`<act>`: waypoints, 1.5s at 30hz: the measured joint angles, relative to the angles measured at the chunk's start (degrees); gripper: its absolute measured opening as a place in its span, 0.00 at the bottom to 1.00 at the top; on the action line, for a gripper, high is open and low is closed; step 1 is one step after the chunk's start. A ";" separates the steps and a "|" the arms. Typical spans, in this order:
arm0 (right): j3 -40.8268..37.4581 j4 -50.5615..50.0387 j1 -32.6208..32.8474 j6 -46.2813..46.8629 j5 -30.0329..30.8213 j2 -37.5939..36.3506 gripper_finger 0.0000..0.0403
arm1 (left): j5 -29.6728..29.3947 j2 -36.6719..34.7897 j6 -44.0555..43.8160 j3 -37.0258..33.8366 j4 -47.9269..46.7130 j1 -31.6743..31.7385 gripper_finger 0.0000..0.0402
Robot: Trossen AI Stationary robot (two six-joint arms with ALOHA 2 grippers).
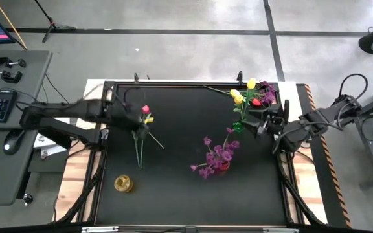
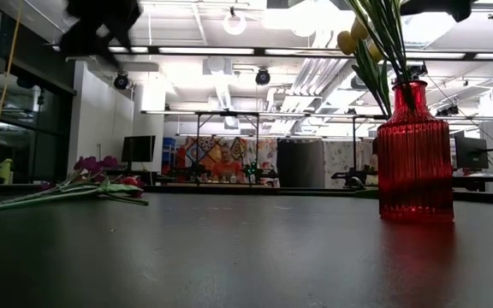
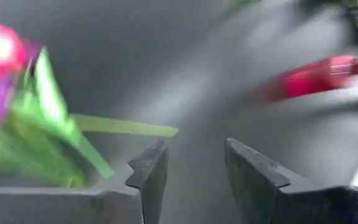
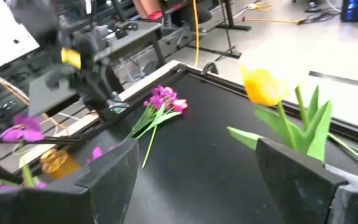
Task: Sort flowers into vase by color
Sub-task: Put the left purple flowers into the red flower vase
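table (image 2: 229,257): matt black | vase (image 2: 414,154): ribbed glossy red glass (translucent) | flowers (image 1: 141,123): plastic-looking

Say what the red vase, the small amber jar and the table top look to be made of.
Red vase: seemingly glass, glossy and see-through, ribbed lengthwise; stems show faintly through the neck. Small amber jar: probably tinted glass or clear plastic, as it glints; too small to be sure. Table top: black, matte sheet, maybe rubber or coated board; only a dull red reflection lies under the vase.

Even overhead light, soft shadows; ceiling lamps (image 2: 311,17) glare in low view; left wrist pic heavy motion blur, flowers (image 3: 23,118) smeared; right wrist foreground soft
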 joint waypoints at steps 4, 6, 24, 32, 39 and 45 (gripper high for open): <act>0.00 -0.02 -1.49 -0.56 -0.03 0.00 0.77 | -0.16 -0.62 -15.62 -10.05 -0.18 -3.76 0.38; 0.00 -0.02 -2.12 -0.60 -0.04 0.00 0.77 | 1.43 -0.60 -21.57 -14.63 -0.30 -4.74 0.38; 0.00 -0.07 -4.11 -0.61 -0.11 0.02 0.77 | -2.12 -0.62 -32.30 -32.01 11.22 -0.85 0.38; 0.00 -0.09 -4.11 -0.61 -0.11 0.02 0.77 | -4.36 -0.62 -30.22 -32.93 13.57 2.17 0.38; 0.00 -0.24 -4.11 -0.61 -0.11 0.04 0.77 | -3.34 1.72 -29.22 -32.92 15.82 2.48 0.38; 0.00 -0.26 -4.11 -0.61 -0.11 0.04 0.77 | -3.07 6.54 -28.71 -32.89 15.89 2.48 0.38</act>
